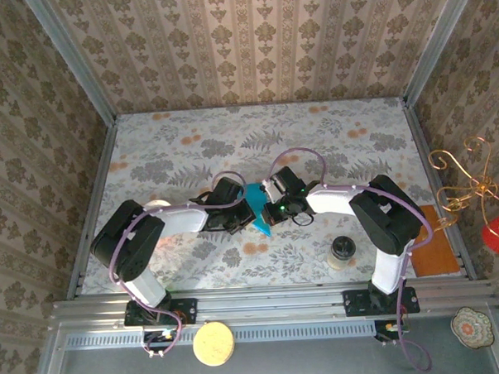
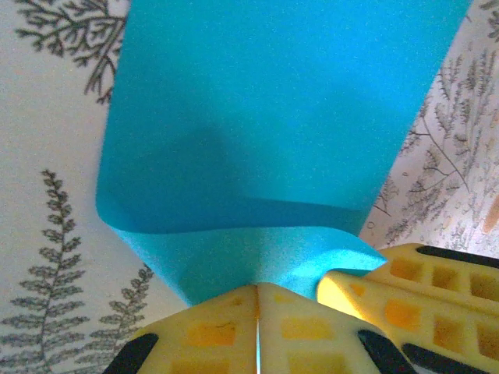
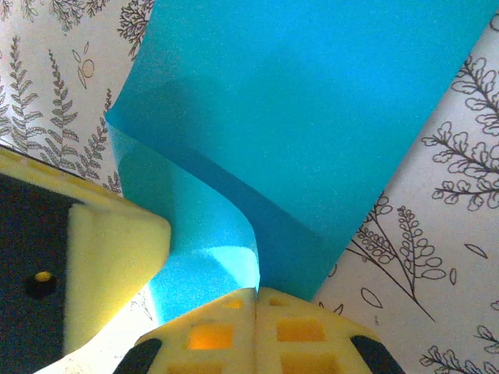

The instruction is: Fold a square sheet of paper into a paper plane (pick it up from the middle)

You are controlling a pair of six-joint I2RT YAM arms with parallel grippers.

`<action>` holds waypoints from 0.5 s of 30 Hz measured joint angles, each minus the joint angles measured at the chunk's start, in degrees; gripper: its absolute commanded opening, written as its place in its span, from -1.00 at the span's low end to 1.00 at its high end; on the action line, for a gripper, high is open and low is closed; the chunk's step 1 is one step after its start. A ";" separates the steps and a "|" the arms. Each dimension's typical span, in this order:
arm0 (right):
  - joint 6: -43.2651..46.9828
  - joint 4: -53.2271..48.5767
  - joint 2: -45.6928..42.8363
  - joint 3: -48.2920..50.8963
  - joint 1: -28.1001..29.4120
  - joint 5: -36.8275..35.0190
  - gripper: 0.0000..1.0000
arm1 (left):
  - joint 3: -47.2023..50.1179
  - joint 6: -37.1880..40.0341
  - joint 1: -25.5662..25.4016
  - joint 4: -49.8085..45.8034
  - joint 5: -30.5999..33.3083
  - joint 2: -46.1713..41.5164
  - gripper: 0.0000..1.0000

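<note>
Where the paper is: we see the square sheet of paper (image 1: pixel 260 210) at the middle of the counter (image 1: pixel 190 148), between the two arms, partly raised off the surface.
Left pincer: the left pincer (image 2: pixel 257 304) is pressed together, and we see a blue edge of the sheet going into its seam.
Right pincer: the right pincer (image 3: pixel 257 305) is likewise closed on a curled blue edge, just beside the left one.
Done so far: we judge the sheet has been picked up and bent over itself in a soft roll. We see no sharp crease.
Left to do: by our reading, nearly all of it, meaning the centre crease, the pointed nose and the wings.
Count, task things: we count one blue sheet and two pincers.
Count, other things: we count one orange-brown sheet (image 1: pixel 430 247), one small jar (image 1: pixel 343 252) and one yellow disc (image 1: pixel 213 343).
</note>
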State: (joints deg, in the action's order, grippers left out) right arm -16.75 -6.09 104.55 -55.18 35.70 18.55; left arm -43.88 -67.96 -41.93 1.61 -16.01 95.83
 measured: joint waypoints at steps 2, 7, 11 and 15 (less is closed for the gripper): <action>0.00 0.00 0.02 0.00 0.00 0.04 -0.99 | 0.00 0.00 0.00 0.02 0.00 0.46 -0.79; 0.00 0.00 0.09 -0.02 -0.09 0.24 -0.99 | -0.02 0.00 0.02 0.17 -0.04 0.66 -0.79; 0.00 0.00 0.09 -0.02 -0.09 0.31 -0.99 | -0.02 0.00 0.02 0.17 -0.07 0.68 -0.79; -0.17 -0.02 0.09 -0.09 -0.09 0.37 -0.95 | -0.04 0.02 0.09 0.17 -0.20 0.68 -0.79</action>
State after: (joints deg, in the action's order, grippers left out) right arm -16.93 -6.11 104.64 -55.27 35.62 18.92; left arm -43.92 -67.94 -41.85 1.78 -16.21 96.51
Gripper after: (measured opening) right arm 0.068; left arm 0.105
